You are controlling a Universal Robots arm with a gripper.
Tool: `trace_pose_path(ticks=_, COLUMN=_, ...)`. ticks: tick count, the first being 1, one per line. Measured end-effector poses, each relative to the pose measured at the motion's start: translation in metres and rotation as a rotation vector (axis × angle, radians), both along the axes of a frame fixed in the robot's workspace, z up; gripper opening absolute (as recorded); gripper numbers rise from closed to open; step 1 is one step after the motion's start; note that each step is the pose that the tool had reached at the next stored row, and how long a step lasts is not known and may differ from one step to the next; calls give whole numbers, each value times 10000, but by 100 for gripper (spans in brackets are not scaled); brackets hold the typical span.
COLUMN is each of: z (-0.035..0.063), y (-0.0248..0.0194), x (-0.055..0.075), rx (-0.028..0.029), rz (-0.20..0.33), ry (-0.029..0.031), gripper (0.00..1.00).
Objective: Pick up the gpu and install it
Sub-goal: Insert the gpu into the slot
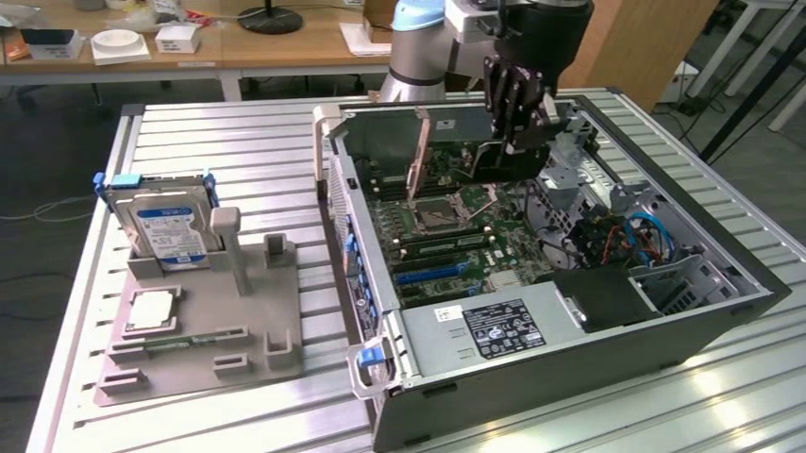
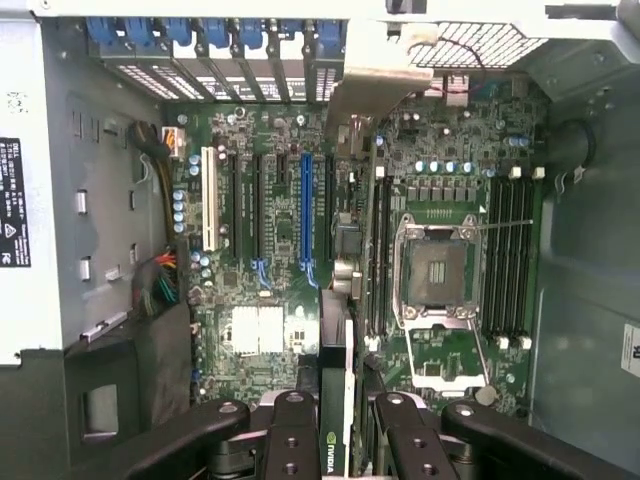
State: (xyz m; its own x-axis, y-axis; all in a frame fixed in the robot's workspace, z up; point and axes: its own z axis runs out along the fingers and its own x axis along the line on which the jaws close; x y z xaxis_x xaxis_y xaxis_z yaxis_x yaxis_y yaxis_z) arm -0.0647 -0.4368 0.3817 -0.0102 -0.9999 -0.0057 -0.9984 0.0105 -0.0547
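The table [image 1: 214, 132] is of ribbed metal, pale and lightly shiny. The computer case [image 1: 573, 373] is dark and matt outside; inside, its sheet metal is grey and dull. The motherboard [image 2: 260, 200] is a green board, smooth and slightly glossy. The gpu [image 2: 334, 380] looks matt black. The gripper [image 2: 340, 430] has matt black fingers [image 2: 290, 440]. The hard drive [image 1: 170, 226] is silver metal with a glossy label. The holder [image 1: 202, 349] under it is grey matt plastic. The desk [image 1: 290, 47] behind is of wood.
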Motion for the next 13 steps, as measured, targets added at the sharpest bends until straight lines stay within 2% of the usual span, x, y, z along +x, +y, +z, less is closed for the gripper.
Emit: trace_pose_path(ticks=13, z=-37, y=-1, x=-6, rx=-8, rz=-1, ry=-29, gripper=26)
